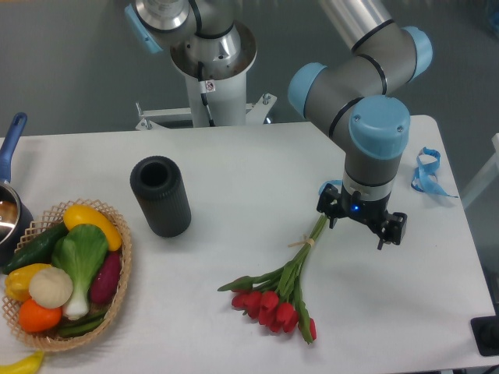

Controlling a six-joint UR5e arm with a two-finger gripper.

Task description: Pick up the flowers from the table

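Observation:
The flowers [279, 300] lie on the white table [257, 179] at the front right. The red tulip heads point toward the front edge. The green stems run up and to the right, tied with a tan band [306, 243]. My gripper [360, 224] hangs straight down from the blue-capped wrist, just right of the stem ends and close to them. Its black fingers show below the wrist, spread apart, so it looks open, but I cannot tell whether it touches the stems.
A black cylinder [161, 195] stands left of centre. A wicker basket [121, 269] of vegetables sits at the front left, with a pot [9, 214] behind it. A blue ribbon [427, 173] lies at the right edge. The robot base [210, 70] stands behind the table.

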